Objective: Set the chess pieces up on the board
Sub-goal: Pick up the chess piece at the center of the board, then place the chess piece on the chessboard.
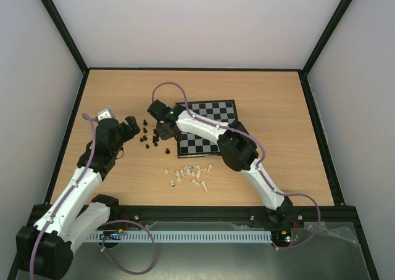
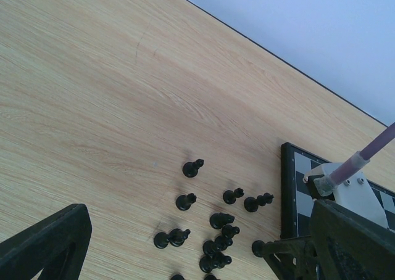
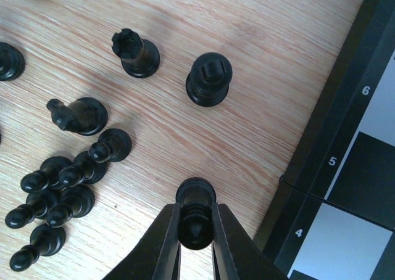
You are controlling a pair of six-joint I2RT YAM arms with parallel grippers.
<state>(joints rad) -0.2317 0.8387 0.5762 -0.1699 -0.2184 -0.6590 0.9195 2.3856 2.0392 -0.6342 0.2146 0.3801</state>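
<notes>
Wood-grain tabletop [image 1: 278, 119]: everything listed was carried on it.
Board [image 1: 216, 110]: no piece was seen on any visible square; part of it was hidden under the right arm.
Black chessmen [image 1: 147, 138]: a loose cluster was noted just left of the board, all standing upright.
Cream chessmen [image 1: 190, 172]: these were scattered off the board, near its near edge.
Right hand [image 3: 196, 226]: it was clamped on one black piece [image 3: 195, 197], just beside the board's left border.
Left hand [image 1: 131, 127]: its fingers were spread apart and nothing was held; it was placed left of the board, beyond the black cluster.
Progress: it was judged barely begun, with one piece gripped, none placed, and both sets left to be stood on their squares.
</notes>
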